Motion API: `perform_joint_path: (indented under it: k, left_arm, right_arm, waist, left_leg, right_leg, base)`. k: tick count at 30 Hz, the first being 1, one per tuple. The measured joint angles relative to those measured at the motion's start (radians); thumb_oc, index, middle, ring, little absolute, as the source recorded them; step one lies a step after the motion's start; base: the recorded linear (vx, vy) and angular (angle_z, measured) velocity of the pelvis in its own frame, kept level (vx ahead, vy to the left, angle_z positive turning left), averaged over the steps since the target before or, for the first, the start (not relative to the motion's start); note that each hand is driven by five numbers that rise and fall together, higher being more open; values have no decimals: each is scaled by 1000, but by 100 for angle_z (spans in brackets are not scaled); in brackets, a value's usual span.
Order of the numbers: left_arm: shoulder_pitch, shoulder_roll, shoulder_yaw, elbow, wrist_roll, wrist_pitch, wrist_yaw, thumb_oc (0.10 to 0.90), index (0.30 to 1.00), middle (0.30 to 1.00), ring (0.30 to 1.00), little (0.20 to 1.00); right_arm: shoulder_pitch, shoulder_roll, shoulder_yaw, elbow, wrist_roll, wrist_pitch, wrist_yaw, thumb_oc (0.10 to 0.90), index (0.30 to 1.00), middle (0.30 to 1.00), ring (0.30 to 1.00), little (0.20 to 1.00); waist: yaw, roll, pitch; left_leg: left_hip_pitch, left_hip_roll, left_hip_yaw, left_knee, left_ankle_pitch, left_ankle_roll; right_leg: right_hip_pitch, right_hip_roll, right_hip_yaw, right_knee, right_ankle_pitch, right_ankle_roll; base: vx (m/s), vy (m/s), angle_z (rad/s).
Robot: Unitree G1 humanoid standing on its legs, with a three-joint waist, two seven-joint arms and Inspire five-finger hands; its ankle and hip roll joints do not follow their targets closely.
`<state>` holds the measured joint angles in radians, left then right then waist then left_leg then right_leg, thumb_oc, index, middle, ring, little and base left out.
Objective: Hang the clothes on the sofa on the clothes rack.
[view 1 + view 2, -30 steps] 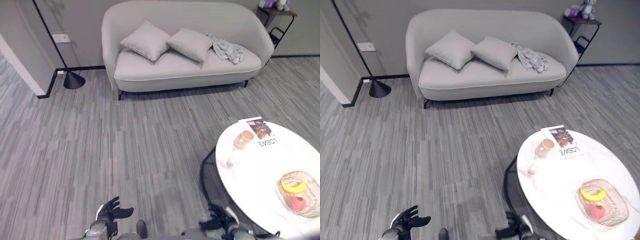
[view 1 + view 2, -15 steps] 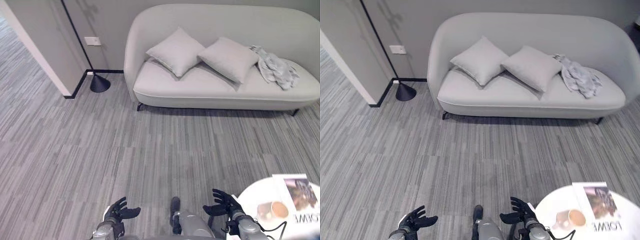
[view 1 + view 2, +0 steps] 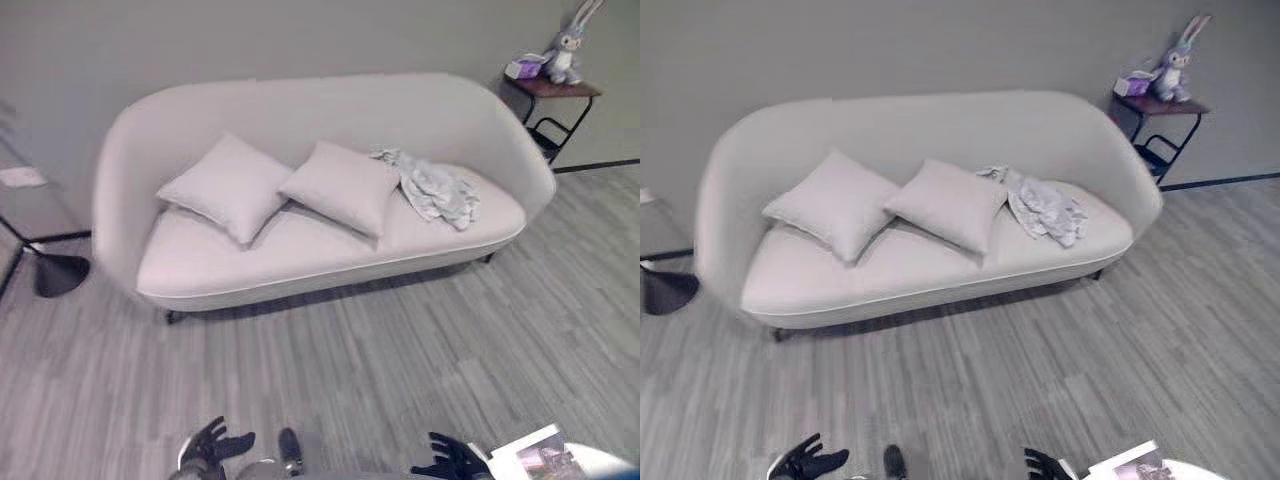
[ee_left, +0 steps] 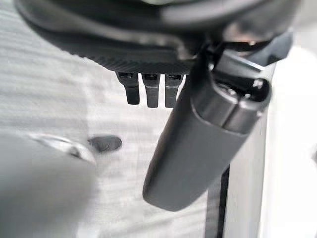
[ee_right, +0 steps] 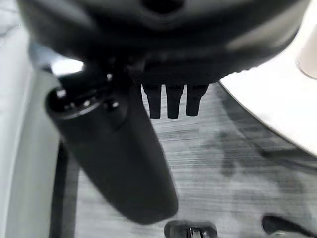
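Left eye view: you have both hands low at the near edge, the left hand [image 3: 212,446] and the right hand [image 3: 452,462], each with fingers spread and relaxed, holding nothing. The clothes [image 3: 432,190] lie on the sofa [image 3: 300,245], toward its right end, just beside the right cushion [image 3: 342,186] and touching it. A second cushion [image 3: 228,186] sits to the left. The garment is well apart from both hands, across bare floor [image 3: 380,350]. Risk, as I judge it: no rack is visible here, so you may pick up the garment without knowing where to carry it. A table [image 3: 590,462] edge with a magazine [image 3: 535,455] on it lies just beside your right hand; a careless swing could strike it.

Right eye view: the clothes [image 3: 1042,205] read as a pale grey, crumpled heap, with one part trailing up toward the sofa's back. It looks soft and limp, with no clear collar or edge to aim at. Risk: a shallow pinch may lift only one fold and let the rest drag or slip; a broad grasp may catch the cushion as well. A side stand [image 3: 1160,120] with a toy rabbit [image 3: 1178,68] stands beyond the sofa's right end; keep clear of it.

Left wrist view: the left hand [image 4: 148,91] shows straight fingers over floor, empty.

Right wrist view: the right hand [image 5: 173,101] likewise is released, with the pale table [image 5: 277,104] close by.
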<state>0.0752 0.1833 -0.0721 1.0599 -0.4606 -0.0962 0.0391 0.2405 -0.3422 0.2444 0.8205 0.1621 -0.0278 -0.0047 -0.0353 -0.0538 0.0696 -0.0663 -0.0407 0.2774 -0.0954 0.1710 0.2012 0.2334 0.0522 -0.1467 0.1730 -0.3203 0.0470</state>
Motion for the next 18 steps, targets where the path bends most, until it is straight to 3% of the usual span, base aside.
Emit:
perform_joint_path:
  k: [1,2,3,4,5,6,7,8,9,10,12,13,14,15,16,17,18]
  left_arm:
    - [-18,-12,-5,-2,0,-2,-8,800,900,900,900,900]
    - [-56,-27,-9,-5,0,-12,-11,800,900,900,900,900]
    - [-65,-27,-10,-4,-1,-13,-12,800,900,900,900,900]
    - [-101,-27,-6,-8,0,-12,-15,800,900,900,900,900]
    - [-109,17,-52,-25,1,-10,-5,800,900,900,900,900]
    - [-99,46,-44,-9,6,-8,-4,800,900,900,900,900]
    - [-106,45,-27,-1,6,-7,-6,800,900,900,900,900]
    - [-107,57,-31,-46,7,-16,3,800,900,900,900,900]
    - [-103,83,-27,-38,12,-15,8,800,900,900,900,900]
    - [-100,108,-25,-5,29,-5,21,800,900,900,900,900]
    - [-92,121,0,41,37,-1,24,800,900,900,900,900]
    - [-82,122,0,46,38,-1,30,800,900,900,900,900]
    - [-48,129,9,41,39,-4,29,800,900,900,900,900]
    - [-39,102,11,42,40,-6,29,800,900,900,900,900]
    - [-30,79,0,34,39,-4,28,800,900,900,900,900]
    - [-17,48,-16,-3,44,-6,13,800,900,900,900,900]
    - [-21,26,-34,-33,46,-8,4,800,900,900,900,900]
  right_arm:
    - [4,-2,-1,-3,0,-1,-4,800,900,900,900,900]
    - [-19,-2,4,-6,0,-2,-3,800,900,900,900,900]
    - [-22,-1,4,-10,0,-3,-2,800,900,900,900,900]
    - [-31,17,27,-10,0,-10,-8,800,900,900,900,900]
    - [-28,40,-121,-154,46,-108,-20,800,900,900,900,900]
    - [-32,35,-124,-132,41,-104,-32,800,900,900,900,900]
    - [-41,15,-117,-106,37,-95,-31,800,900,900,900,900]
    - [-61,-18,-103,-37,14,-41,-26,800,900,900,900,900]
    - [-65,-18,-91,-10,-1,-18,-24,800,900,900,900,900]
    - [-65,-6,-70,1,-1,-6,-19,800,900,900,900,900]
    - [-65,20,-36,14,-2,-4,-4,800,900,900,900,900]
    - [-66,29,-35,16,-3,-2,-3,800,900,900,900,900]
    - [-56,36,-31,25,-2,-2,0,800,900,900,900,900]
    - [-64,30,-30,44,-1,-2,1,800,900,900,900,900]
    - [-65,16,-33,39,-2,1,-3,800,900,900,900,900]
    - [-76,-17,-26,26,-20,1,1,800,900,900,900,900]
    - [-81,-34,-29,11,-20,-1,6,800,900,900,900,900]
  waist:
    - [1,4,2]
    - [4,12,6]
    - [5,-1,3]
    - [13,-17,42]
    - [-64,30,154]
    - [-67,-28,134]
    - [-53,-40,131]
    - [-4,-61,116]
    - [20,-75,111]
    - [23,-85,104]
    - [21,-83,106]
    - [21,-81,107]
    - [19,-97,103]
    - [4,-72,106]
    - [9,-40,104]
    - [20,-30,102]
    - [25,-40,107]
  left_leg:
    - [12,2,-33,1,4,-4]
    - [41,6,-57,1,4,-5]
    - [50,4,-59,1,-3,-11]
    - [63,-22,34,80,-119,-8]
    - [171,-57,125,236,-411,-93]
    - [195,-64,160,224,-407,-162]
    - [191,-59,168,224,-406,-170]
    - [163,-56,158,220,-410,-167]
    - [165,-37,133,216,-393,-160]
    - [187,-11,114,192,-379,-182]
    - [236,31,81,163,-376,-234]
    - [267,51,76,158,-380,-262]
    - [301,64,67,172,-390,-308]
    - [328,102,48,213,-399,-351]
    - [330,131,48,241,-383,-377]
    - [297,153,37,324,-306,-417]
    - [301,165,22,278,-322,-407]
  right_leg:
    - [-27,-33,7,-22,10,17]
    - [-93,-107,56,-145,62,83]
    - [-98,-120,49,-168,122,90]
    - [-153,-140,58,-27,159,88]
    - [-695,-331,-65,1094,305,136]
    - [-803,-440,-53,1103,287,97]
    - [-817,-493,-94,954,267,58]
    - [-786,-519,-165,417,249,45]
    - [-726,-465,-86,108,290,108]
    - [-670,-420,-13,-69,320,141]
    - [-603,-358,0,-182,393,114]
    - [-563,-324,-12,-229,442,62]
    - [-509,-310,-17,-232,538,-50]
    - [-480,-301,-8,-189,632,33]
    - [-473,-270,-6,-173,613,18]
    - [-436,-259,-11,-202,597,-1]
    - [-392,-257,-23,-242,591,-10]
  base:
    - [192,90,55]
    - [445,301,45]
    - [565,322,39]
    - [628,107,64]
    - [486,-231,69]
    - [446,-322,81]
    - [267,-259,37]
    - [236,-207,34]
    - [307,-303,43]
    - [231,-242,47]
    - [155,-178,37]
    - [231,-278,27]
    - [310,-397,34]
    - [214,-314,15]
    - [141,-227,1]
    - [169,-355,-15]
    - [305,-724,44]
